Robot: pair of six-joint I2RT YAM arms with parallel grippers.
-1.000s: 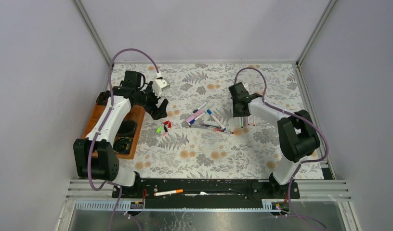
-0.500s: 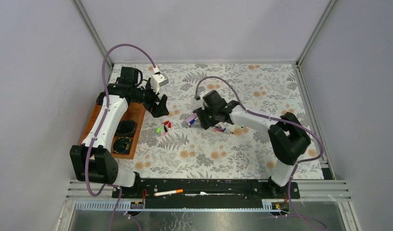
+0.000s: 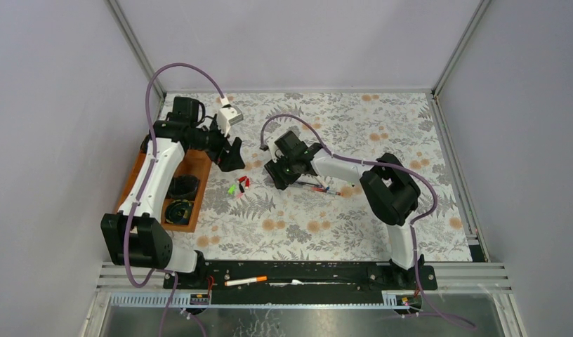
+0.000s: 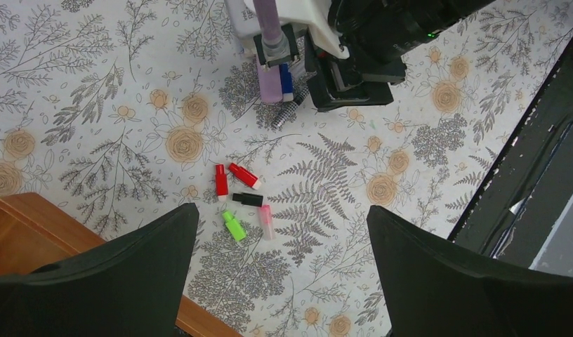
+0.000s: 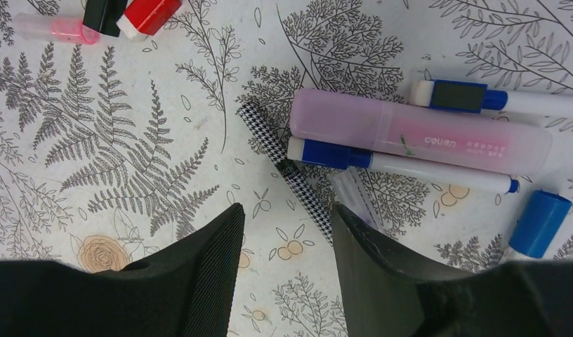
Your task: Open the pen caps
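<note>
Several loose pen caps lie in a cluster left of centre: two red, one black, one green and one pink. A blue cap sits on a white marker among the pens. Those include a pink highlighter, a blue-ended white pen and a houndstooth pen. My right gripper hangs open over the houndstooth pen's near end, holding nothing. High above the cap cluster, my left gripper stands wide open and empty.
A wooden tray with black round objects sits at the left table edge, its corner under my left fingers. An orange-tipped pen lies on the base rail. Walls close in on three sides.
My right arm has swung left from the right side of the pens to their left end, and its jaws have widened. The left arm has drawn back slightly, still open.
</note>
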